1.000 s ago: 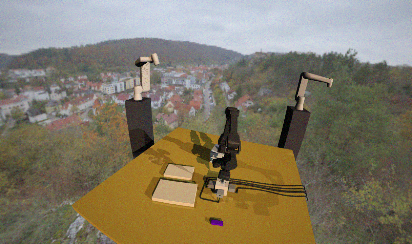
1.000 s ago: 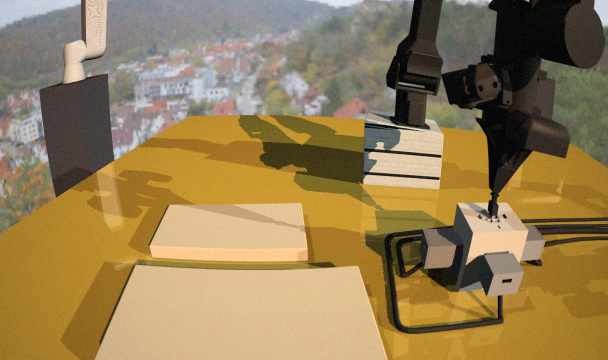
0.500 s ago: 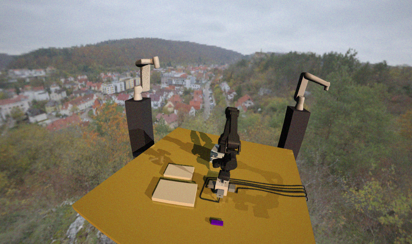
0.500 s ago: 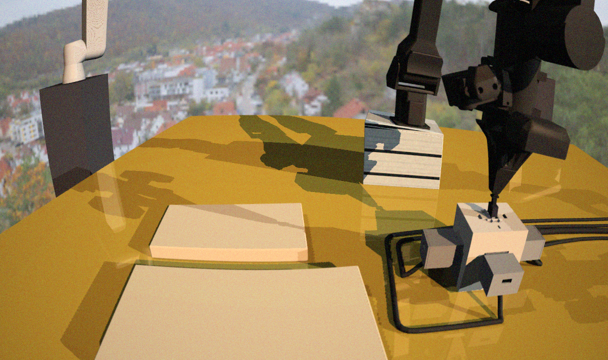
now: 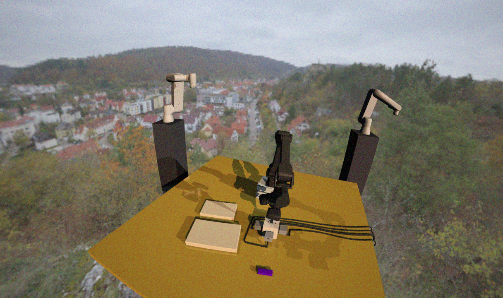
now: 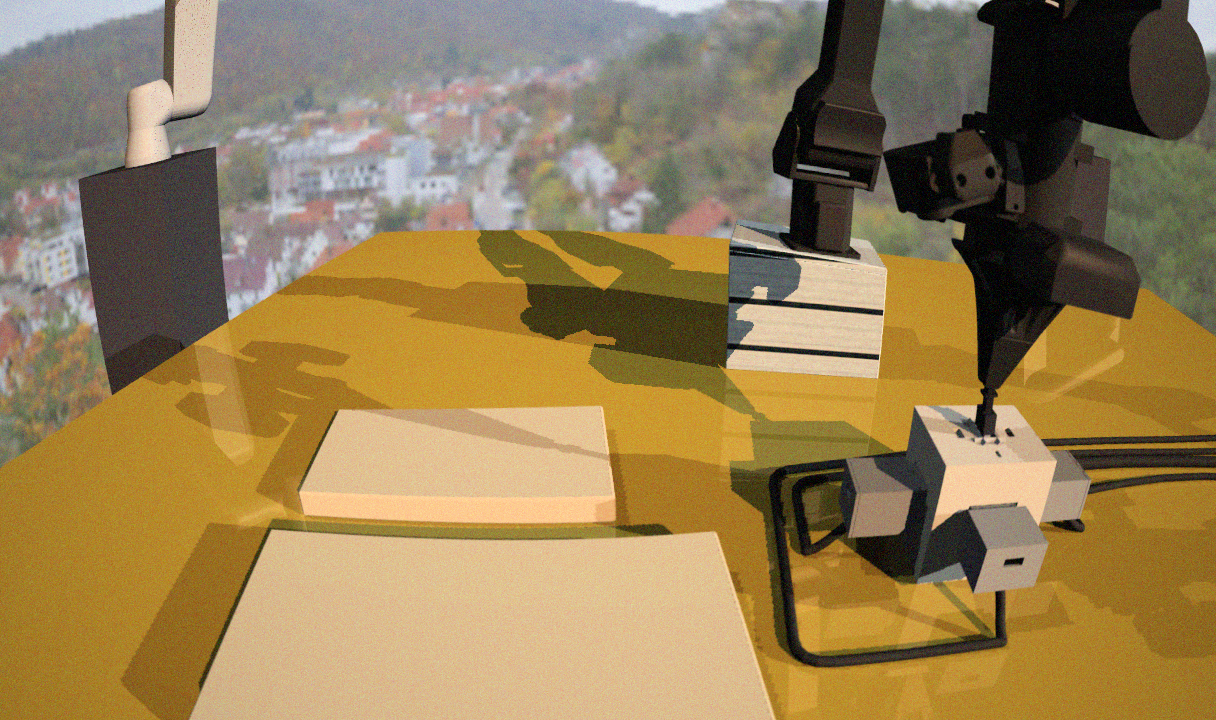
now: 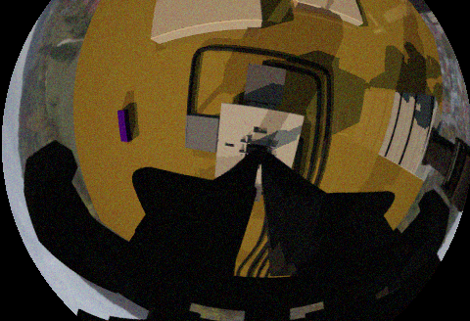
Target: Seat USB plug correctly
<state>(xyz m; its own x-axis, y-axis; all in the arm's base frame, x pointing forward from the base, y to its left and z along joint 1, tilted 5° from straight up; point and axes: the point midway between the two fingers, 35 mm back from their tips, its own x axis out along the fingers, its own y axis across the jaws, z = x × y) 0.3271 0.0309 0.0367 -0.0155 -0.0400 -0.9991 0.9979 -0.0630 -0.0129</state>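
Note:
The power cube [image 5: 269, 230] [image 6: 997, 490] [image 7: 233, 130] is pale, with small dark slots in its top face. Grey plug blocks stand out from its sides. My gripper [image 6: 988, 392] [image 7: 258, 157] points down over the top of the cube and is shut on the dark USB plug [image 6: 986, 420]. The plug stands upright at the middle of the top face, its lower end at the socket. The fingers hide most of it in the wrist view. How deep it sits and which way round it is cannot be told.
Black cables [image 5: 329, 225] [image 6: 780, 573] [image 7: 191, 86] loop around the cube and run right. Two pale slabs [image 5: 213, 235] [image 5: 219, 209] [image 6: 469, 617] [image 6: 460, 452] lie to the left. A purple block [image 5: 264, 272] [image 7: 123, 126] lies in front. A striped block [image 6: 809, 331] stands behind.

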